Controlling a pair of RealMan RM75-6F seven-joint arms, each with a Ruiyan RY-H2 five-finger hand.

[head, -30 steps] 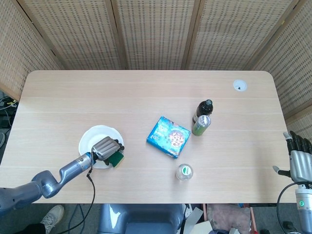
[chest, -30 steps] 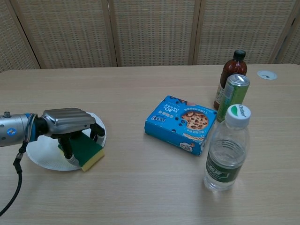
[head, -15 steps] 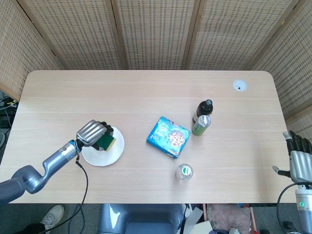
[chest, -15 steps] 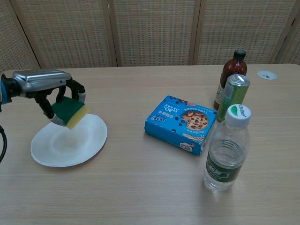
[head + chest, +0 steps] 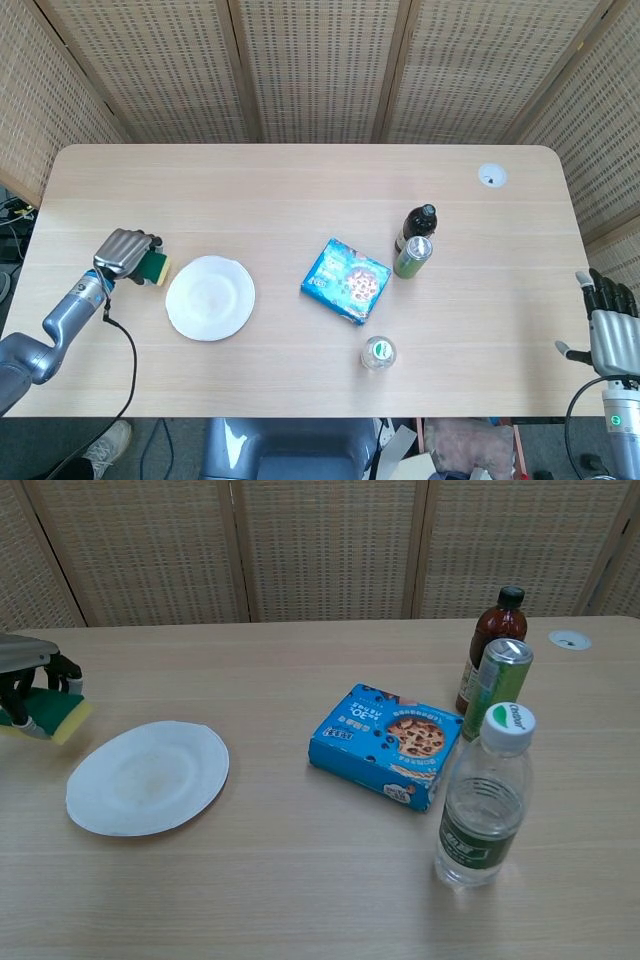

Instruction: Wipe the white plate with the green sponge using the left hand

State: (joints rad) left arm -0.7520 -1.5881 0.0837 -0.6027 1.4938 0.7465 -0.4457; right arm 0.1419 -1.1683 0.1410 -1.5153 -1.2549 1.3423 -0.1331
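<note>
The white plate (image 5: 210, 298) (image 5: 147, 776) lies bare on the table's front left. To its left my left hand (image 5: 124, 252) (image 5: 22, 675) grips the green sponge (image 5: 153, 266) (image 5: 47, 711), which has a yellow underside, just clear of the plate's rim and above the tabletop. In the chest view the hand is cut off by the left edge. My right hand (image 5: 606, 320) hangs beyond the table's right front corner, fingers apart and holding nothing.
A blue cookie box (image 5: 346, 280) (image 5: 388, 744) lies at mid-table. A brown bottle (image 5: 416, 226) (image 5: 490, 647) and a green can (image 5: 412, 256) (image 5: 495, 685) stand to its right. A clear water bottle (image 5: 378, 353) (image 5: 484, 799) stands near the front edge.
My left hand lifted the sponge off the plate's front, carried it back across, then moved left off the plate. The plate now lies uncovered. The right hand barely moved.
</note>
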